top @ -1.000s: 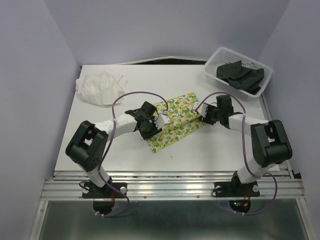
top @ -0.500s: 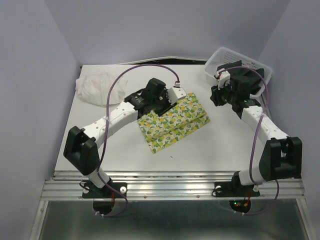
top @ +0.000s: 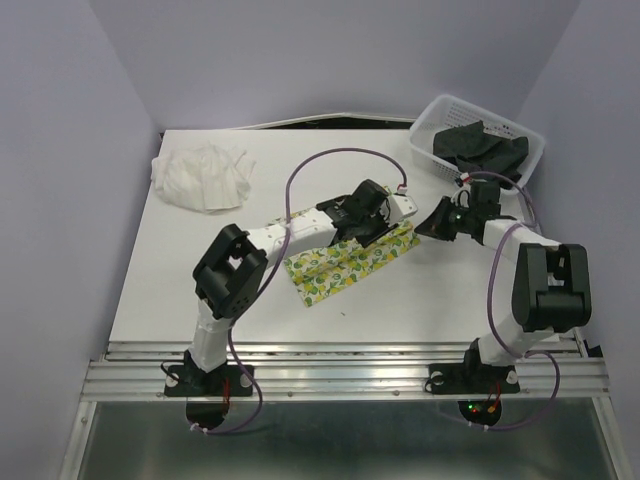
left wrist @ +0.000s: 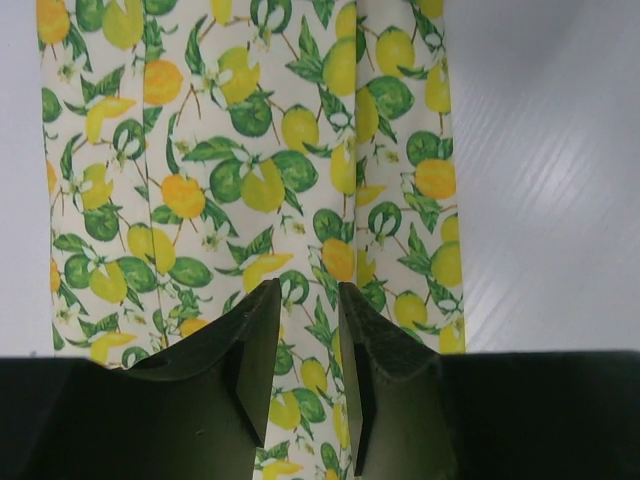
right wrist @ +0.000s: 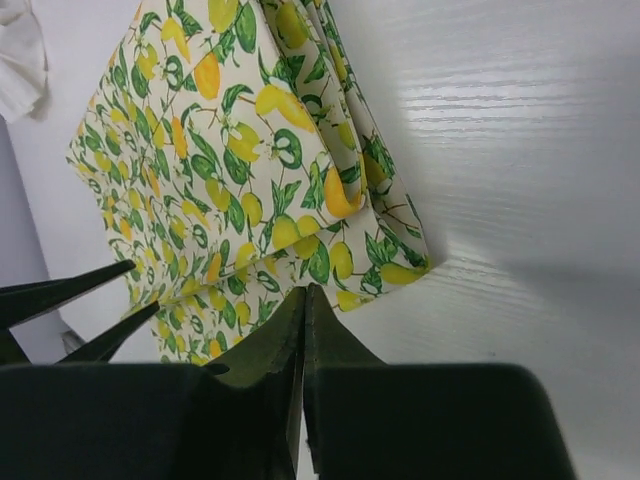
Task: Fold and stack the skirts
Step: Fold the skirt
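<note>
1. White skirt [top: 203, 177] sat bunched up at the far-left corner of the table [top: 180, 270]
2. Lemon-print skirt [top: 335, 268] lay folded mid-table, with the left gripper [left wrist: 305, 305] right over it, jaws cracked open a bit, holding nothing
3. Right gripper [right wrist: 303, 300] was pinched fully closed on nothing, tips just at the lemon-print skirt's right edge
4. Black skirt [top: 478, 150] was heaped inside the basket [top: 440, 168] at the far-right corner
</note>
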Robot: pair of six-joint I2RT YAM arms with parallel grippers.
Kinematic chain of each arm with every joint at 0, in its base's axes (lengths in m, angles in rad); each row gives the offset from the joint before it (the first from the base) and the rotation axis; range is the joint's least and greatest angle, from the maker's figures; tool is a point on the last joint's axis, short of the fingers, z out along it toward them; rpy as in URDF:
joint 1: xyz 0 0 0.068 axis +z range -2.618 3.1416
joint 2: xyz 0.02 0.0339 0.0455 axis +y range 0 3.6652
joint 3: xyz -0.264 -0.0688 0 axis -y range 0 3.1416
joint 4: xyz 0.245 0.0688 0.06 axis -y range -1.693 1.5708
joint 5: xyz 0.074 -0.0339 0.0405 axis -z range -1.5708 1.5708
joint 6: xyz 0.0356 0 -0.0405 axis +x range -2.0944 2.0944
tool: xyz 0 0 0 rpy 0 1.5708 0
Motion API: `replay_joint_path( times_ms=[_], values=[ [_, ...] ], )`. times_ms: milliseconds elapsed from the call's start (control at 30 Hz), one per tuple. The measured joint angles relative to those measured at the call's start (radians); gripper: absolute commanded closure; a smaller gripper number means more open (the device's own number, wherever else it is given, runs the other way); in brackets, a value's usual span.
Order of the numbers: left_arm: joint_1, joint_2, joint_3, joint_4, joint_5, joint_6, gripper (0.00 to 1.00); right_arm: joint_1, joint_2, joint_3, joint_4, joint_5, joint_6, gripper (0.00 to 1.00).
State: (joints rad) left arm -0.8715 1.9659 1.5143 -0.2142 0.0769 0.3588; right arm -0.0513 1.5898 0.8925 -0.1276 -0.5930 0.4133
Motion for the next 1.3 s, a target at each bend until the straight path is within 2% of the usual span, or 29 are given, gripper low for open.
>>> replay_joint_path(
  times_ms=[167,233,433,700,800,867,967,1000,1067,1133,1300],
  values=[
    [-0.014,0.067,0.096,0.034,-0.005,-0.011,0.57,0.0,0.064,-0.035,0.091,-0.058,0.097,0.99],
    [-0.02,0.1,0.135,0.046,-0.006,-0.013,0.53,0.0,0.075,-0.063,0.129,-0.069,0.13,0.99],
    [-0.035,0.193,0.218,0.06,-0.019,-0.013,0.52,0.0,0.165,-0.105,0.24,-0.077,0.192,0.99],
    [-0.043,0.261,0.248,0.051,-0.025,-0.013,0.45,0.0,0.227,-0.138,0.364,-0.088,0.257,0.99],
    [-0.043,0.277,0.252,0.048,-0.025,-0.011,0.46,0.0,0.24,-0.15,0.402,-0.098,0.276,0.99],
    [-0.043,0.282,0.253,0.043,-0.025,-0.01,0.5,0.0,0.241,-0.156,0.417,-0.1,0.284,0.99],
    [-0.043,0.283,0.253,0.04,-0.03,-0.008,0.62,0.0,0.247,-0.157,0.43,-0.104,0.296,0.99],
    [-0.043,0.283,0.253,0.041,-0.034,-0.005,0.74,0.0,0.248,-0.157,0.431,-0.105,0.298,0.99],
    [-0.043,0.283,0.253,0.039,-0.04,-0.005,0.89,0.0,0.25,-0.157,0.435,-0.108,0.303,0.99],
    [-0.043,0.283,0.253,0.038,-0.045,-0.003,0.97,0.0,0.25,-0.159,0.44,-0.108,0.306,0.99],
    [-0.043,0.283,0.253,0.036,-0.046,-0.005,1.0,0.0,0.25,-0.172,0.462,-0.107,0.321,0.99]
  ],
)
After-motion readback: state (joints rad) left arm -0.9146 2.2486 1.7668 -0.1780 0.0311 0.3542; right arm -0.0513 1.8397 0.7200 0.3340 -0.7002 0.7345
